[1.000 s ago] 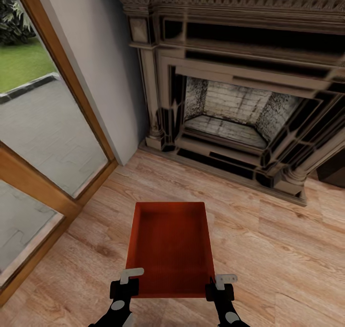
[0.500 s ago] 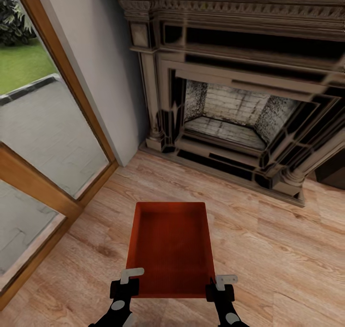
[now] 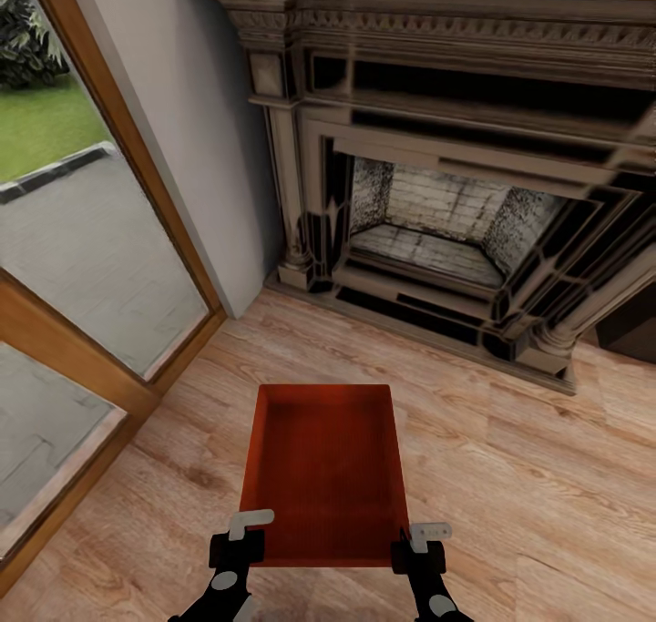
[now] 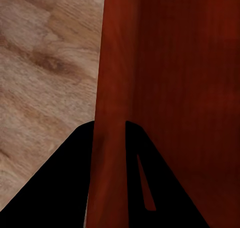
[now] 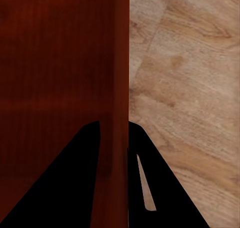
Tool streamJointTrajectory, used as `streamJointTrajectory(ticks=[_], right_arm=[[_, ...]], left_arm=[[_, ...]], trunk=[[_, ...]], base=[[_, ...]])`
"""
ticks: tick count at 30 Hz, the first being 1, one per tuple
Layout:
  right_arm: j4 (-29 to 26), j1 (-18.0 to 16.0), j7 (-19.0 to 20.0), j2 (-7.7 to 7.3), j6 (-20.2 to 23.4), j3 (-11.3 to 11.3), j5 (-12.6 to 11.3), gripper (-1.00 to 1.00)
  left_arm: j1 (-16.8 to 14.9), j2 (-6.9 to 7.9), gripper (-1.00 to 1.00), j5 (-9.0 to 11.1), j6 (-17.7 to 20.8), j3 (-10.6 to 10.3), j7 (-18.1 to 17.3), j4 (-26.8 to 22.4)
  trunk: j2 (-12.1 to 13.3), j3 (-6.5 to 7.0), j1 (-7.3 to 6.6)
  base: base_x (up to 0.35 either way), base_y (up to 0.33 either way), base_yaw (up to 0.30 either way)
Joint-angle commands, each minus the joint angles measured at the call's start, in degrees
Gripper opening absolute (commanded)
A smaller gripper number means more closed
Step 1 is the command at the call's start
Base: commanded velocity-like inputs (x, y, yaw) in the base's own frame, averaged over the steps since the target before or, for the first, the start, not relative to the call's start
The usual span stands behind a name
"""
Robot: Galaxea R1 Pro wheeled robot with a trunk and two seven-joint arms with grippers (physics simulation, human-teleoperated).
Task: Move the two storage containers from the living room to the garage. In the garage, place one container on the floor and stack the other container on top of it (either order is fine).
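Note:
One red-orange open-topped storage container (image 3: pixel 323 472) hangs level above the light wood plank floor (image 3: pixel 519 485) of the living room, held at its near corners. My left gripper (image 3: pixel 239 540) is shut on its left side wall (image 4: pixel 107 87), one finger on each side of the thin wall. On the opposite side wall (image 5: pixel 120 62), my right gripper (image 3: pixel 417 545) is shut the same way. The container is empty inside. The second container is out of view.
A dark ornate fireplace (image 3: pixel 437 221) stands straight ahead. A wood-framed glass door (image 3: pixel 82 239) runs along the left, with a paved yard and grass behind it. A narrow white wall (image 3: pixel 196 148) separates door and fireplace. Open plank floor lies to the right.
The whole picture has shifted a little: the fireplace sits slightly lower and a mantel edge shows at the top, so the camera moved. Both grippers keep their hold on the container.

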Motion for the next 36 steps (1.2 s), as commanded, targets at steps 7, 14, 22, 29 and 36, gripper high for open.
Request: streamJointTrajectory(ticks=[7,14,22,29,36], right_arm=[[-0.9,0.0,0.2,0.03,-1.1,-0.2,0.7,-1.00],[-0.9,0.0,0.2,0.06,-1.0,-0.1,0.7,-1.00],[-0.9,0.0,-0.5,0.13,-0.8,-0.1,0.7,-1.00],[-0.9,0.0,-0.7,0.20,-0.4,-0.1,0.7,-1.00],[-0.9,0.0,-0.7,0.21,-0.4,-0.1,0.7,-1.00]], left_arm=[[0.0,0.03,-1.00,1.3,-0.2,-0.4,0.5,0.2],[0.0,0.03,-1.00,1.3,-0.2,-0.4,0.5,0.2],[0.0,0.03,-1.00,1.3,-0.2,-0.4,0.5,0.2],[0.0,0.03,-1.00,1.3,-0.2,-0.4,0.5,0.2],[0.0,0.03,-1.00,1.3,-0.2,-0.4,0.5,0.2]], trunk=[[2.8,1.23,-1.54],[5.6,2.48,-3.08],[8.8,3.92,-4.84],[11.6,5.18,-6.38],[14.4,6.43,-7.91]], base=[[0.000,0.000,0.000],[0.000,0.000,0.000],[0.000,0.000,0.000],[0.000,0.000,0.000],[0.000,0.000,0.000]])
